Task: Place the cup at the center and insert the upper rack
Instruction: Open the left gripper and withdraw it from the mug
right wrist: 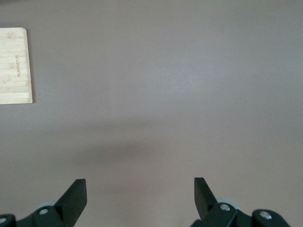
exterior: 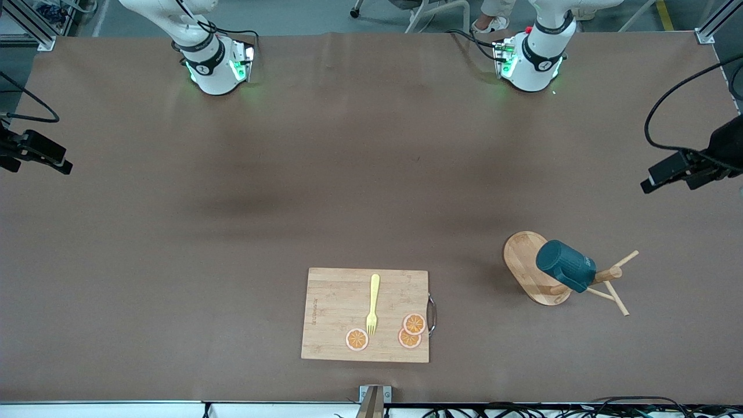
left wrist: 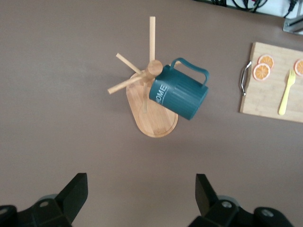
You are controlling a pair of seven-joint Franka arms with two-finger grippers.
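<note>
The dark teal cup [exterior: 566,266] hangs tilted on a peg of the upper rack [exterior: 531,261], a bamboo mug tree with an oval base that stands toward the left arm's end of the table. In the left wrist view the cup [left wrist: 180,94] shows its handle and lettered side beside the rack's post [left wrist: 154,69]. My left gripper [left wrist: 142,182] hovers high over bare table near the rack, open and holding nothing. My right gripper [right wrist: 140,185] is open too, over bare brown table. Both hands appear in the front view.
A bamboo cutting board [exterior: 334,307] lies near the table's front edge, carrying a yellow fork [exterior: 372,305] and three orange slices [exterior: 414,323]. My grippers hover at both table ends [exterior: 35,152] [exterior: 685,168]. Brown table stretches between the arm bases and the board.
</note>
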